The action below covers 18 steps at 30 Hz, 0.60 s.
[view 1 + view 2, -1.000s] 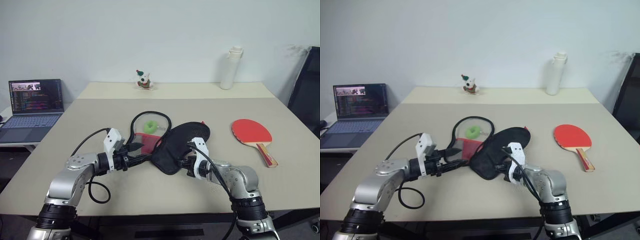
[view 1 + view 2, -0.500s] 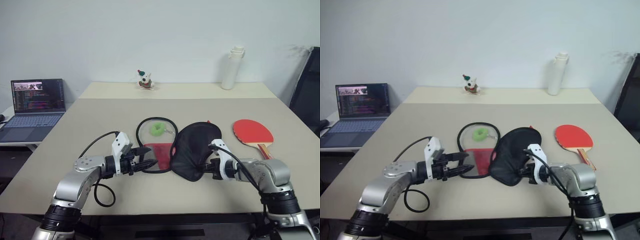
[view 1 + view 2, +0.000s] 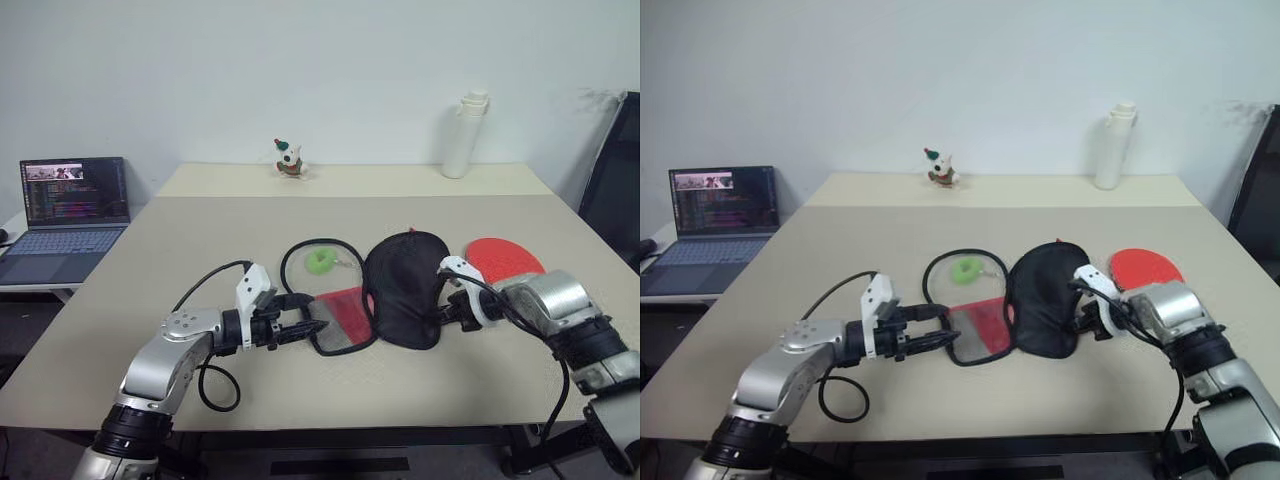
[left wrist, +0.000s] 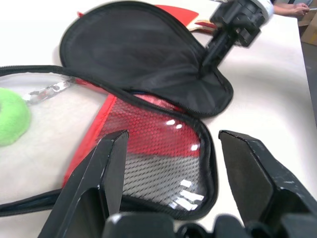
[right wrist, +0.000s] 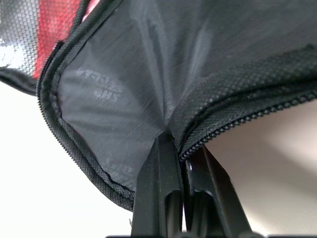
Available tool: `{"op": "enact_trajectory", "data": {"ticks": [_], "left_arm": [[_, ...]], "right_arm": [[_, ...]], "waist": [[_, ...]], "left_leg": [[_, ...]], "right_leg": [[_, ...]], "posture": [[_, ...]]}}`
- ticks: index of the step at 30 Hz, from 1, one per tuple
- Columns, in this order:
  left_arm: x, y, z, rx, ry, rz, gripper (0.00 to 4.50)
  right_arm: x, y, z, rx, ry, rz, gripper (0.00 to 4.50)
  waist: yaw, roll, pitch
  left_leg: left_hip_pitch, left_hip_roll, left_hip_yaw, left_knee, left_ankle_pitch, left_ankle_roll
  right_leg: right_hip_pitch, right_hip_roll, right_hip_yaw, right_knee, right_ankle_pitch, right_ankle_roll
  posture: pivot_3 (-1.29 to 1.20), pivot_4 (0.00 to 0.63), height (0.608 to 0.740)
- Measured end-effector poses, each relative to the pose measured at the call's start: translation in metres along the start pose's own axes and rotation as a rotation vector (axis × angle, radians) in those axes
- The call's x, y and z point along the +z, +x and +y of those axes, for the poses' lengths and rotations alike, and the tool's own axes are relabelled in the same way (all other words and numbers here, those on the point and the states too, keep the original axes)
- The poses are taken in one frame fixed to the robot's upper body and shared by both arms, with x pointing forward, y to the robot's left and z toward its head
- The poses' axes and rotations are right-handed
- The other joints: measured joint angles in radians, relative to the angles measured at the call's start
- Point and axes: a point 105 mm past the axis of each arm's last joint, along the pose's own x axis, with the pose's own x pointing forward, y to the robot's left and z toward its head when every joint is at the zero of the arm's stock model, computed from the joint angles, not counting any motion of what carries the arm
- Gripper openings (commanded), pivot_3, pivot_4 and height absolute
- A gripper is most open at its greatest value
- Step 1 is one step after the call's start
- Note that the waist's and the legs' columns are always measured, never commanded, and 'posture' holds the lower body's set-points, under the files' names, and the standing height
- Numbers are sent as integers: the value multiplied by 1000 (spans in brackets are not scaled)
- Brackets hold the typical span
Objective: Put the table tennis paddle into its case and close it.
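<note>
Case (image 3: 375, 300) lies unzipped mid-table with the right gripper (image 5: 181, 148), arm reaching in from the right, pinched tight on its raised black flap's edge, the left gripper (image 4: 171, 148) extended level with fingers spread empty beside the red mesh half, and the table tennis paddle (image 3: 505, 260) lying partly hidden behind the right arm.

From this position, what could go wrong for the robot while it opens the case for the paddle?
1. The right gripper pinches only the zip edge of the black flap, so the fabric may slip out.
2. The right arm now hangs over part of the paddle; pulling further could hide or push it.
3. The left gripper stands open around the case red mesh end without clamping it, so the case may slide.
</note>
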Motion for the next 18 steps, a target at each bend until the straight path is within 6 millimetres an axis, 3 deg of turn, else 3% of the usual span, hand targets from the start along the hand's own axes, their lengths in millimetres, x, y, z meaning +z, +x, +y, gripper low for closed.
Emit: {"op": "enact_trajectory", "data": {"ticks": [10,18], "left_arm": [[-2,1,-1,-1,10,-12,3166],[-4,3,1,6,17,-18,3166]], "right_arm": [[5,-12,-30,-43,-81,71,8],[2,-9,-37,-60,-98,101,8]], "waist": [[0,1,1],[0,1,1]], "left_leg": [[0,0,0,0,0,0],[0,0,0,0,0,0]], "right_leg": [[-1,-1,0,0,0,0],[-1,0,0,1,0,-1]], "posture": [[0,150,740],[0,150,740]]}}
